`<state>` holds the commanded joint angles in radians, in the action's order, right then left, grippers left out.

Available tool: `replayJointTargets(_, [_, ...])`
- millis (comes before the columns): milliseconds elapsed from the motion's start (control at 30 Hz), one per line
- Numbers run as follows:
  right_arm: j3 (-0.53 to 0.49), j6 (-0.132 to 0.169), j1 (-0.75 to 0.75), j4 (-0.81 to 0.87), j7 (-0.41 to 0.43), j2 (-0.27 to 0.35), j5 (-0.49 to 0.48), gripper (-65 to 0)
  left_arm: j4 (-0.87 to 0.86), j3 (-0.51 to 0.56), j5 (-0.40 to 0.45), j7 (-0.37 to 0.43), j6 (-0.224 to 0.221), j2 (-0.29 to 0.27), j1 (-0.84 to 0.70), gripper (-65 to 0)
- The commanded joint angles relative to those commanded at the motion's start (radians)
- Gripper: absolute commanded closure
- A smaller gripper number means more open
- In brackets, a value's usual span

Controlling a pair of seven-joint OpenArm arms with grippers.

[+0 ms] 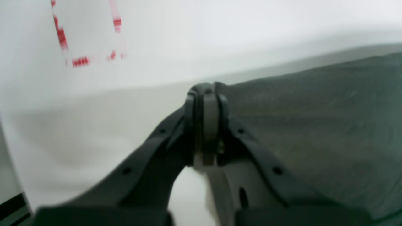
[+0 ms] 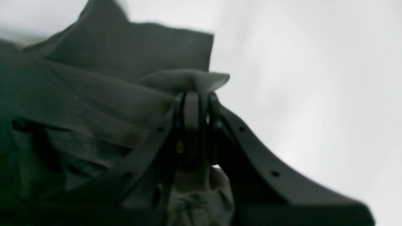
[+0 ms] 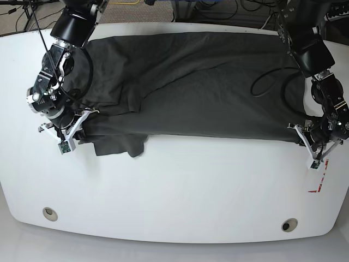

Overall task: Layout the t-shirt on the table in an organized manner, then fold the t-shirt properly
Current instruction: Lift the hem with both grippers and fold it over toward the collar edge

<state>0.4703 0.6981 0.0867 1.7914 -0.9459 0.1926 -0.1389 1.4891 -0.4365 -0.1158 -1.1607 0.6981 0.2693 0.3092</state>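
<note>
T-shirt [image 3: 196,93] lies spread across table [image 3: 180,191]. Left gripper [image 1: 205,91] and right gripper [image 2: 196,94] each pinch its near hem, at opposite ends

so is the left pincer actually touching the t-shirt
Touching. In the left wrist view the left pincer is shut on the edge of the t-shirt, with cloth pinched between the closed tips above the table.

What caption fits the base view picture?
Two black grippers, left and right, pinch a dark grey cloth t-shirt across a glossy white table.
</note>
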Motion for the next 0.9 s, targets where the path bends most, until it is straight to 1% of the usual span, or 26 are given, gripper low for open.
replayJointTargets(267, [0.002,0.000,-0.101,0.178,-0.087,-0.003,-0.002,-0.6,0.152,0.000,0.000,-0.068,0.000,0.000,-0.094,0.0])
replayJointTargets(333, [0.002,0.000,-0.123,0.203,-0.092,-0.003,-0.002,-0.6,0.189,0.000,0.000,-0.092,0.000,0.000,-0.114,0.0])
replayJointTargets(367, [0.002,0.000,-0.153,0.221,-0.094,-0.003,-0.002,-0.6,0.230,0.000,0.000,-0.121,0.000,0.000,-0.141,0.0])
replayJointTargets(467, [0.002,0.000,-0.199,0.227,-0.094,-0.003,-0.002,-0.6,0.299,0.000,0.000,-0.167,0.000,-0.006,-0.186,0.0])
replayJointTargets(533, [0.005,0.000,-0.226,0.227,-0.094,-0.003,-0.002,-0.6,0.336,0.000,0.000,-0.184,0.000,-0.012,-0.219,0.0])
replayJointTargets(633, [0.005,0.000,-0.265,0.227,-0.094,-0.006,-0.002,-0.6,0.370,0.000,0.002,-0.189,0.000,-0.012,-0.276,0.0])
replayJointTargets(733, [0.008,0.000,-0.298,0.227,-0.094,-0.031,-0.002,-0.6,0.376,0.000,0.002,-0.189,0.000,-0.012,-0.328,0.0])
replayJointTargets(900, [0.051,0.000,-0.348,0.227,-0.092,-0.044,-0.002,-0.6,0.376,0.000,0.003,-0.189,0.000,-0.012,-0.420,0.0])
